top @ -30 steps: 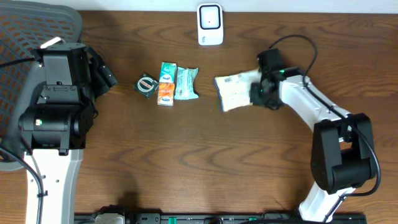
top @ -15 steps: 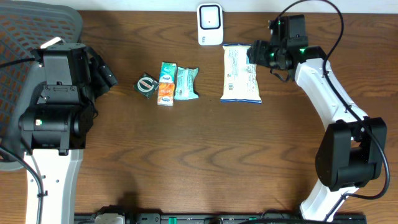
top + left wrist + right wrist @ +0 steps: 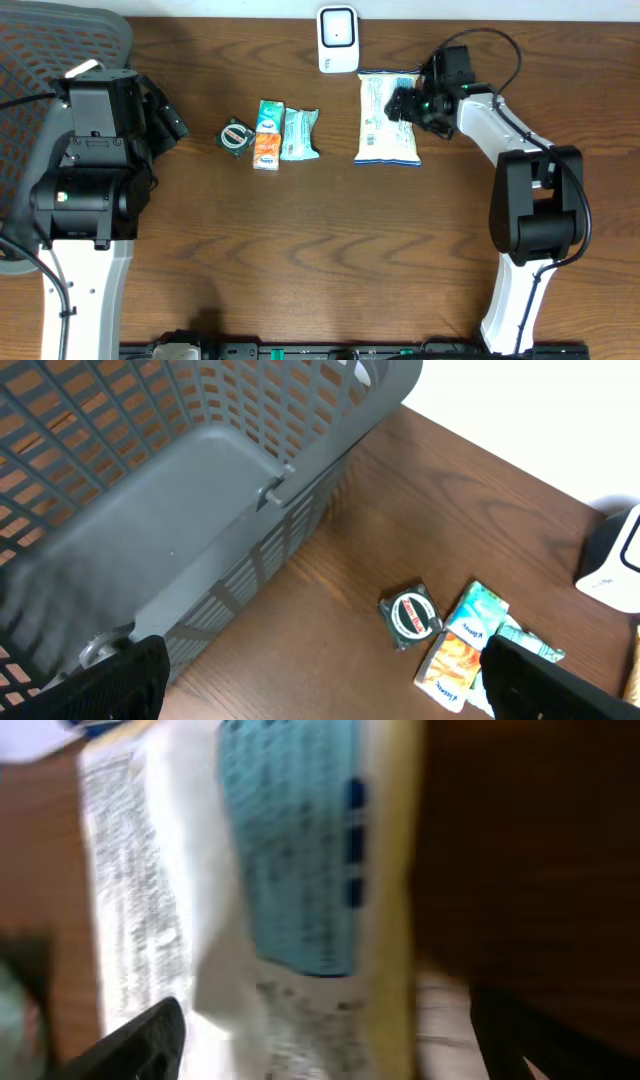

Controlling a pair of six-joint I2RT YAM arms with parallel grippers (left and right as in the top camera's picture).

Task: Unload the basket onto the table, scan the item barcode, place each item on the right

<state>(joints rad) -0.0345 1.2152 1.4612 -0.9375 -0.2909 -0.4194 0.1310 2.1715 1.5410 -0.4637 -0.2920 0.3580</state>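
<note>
The item, a white and blue packet [image 3: 388, 118], lies flat on the table just below and right of the white scanner [image 3: 338, 40]. My right gripper [image 3: 408, 103] is over the packet's right edge with its fingers spread wide. In the right wrist view the blurred packet [image 3: 290, 900] fills the frame beneath the open right gripper [image 3: 330, 1050], and a strip of table shows between its edge and the right finger. My left gripper [image 3: 172, 125] stands open at the far left, nothing between its fingers [image 3: 130, 680].
A round green item [image 3: 237, 136], an orange and teal pack [image 3: 267, 135] and a teal tissue pack [image 3: 299, 134] lie left of the middle. A grey mesh basket [image 3: 40, 50] sits at the far left, close to the left arm [image 3: 200, 490].
The right gripper carried the packet up toward the scanner, laid it flat there and opened off it. The left arm stayed still.
</note>
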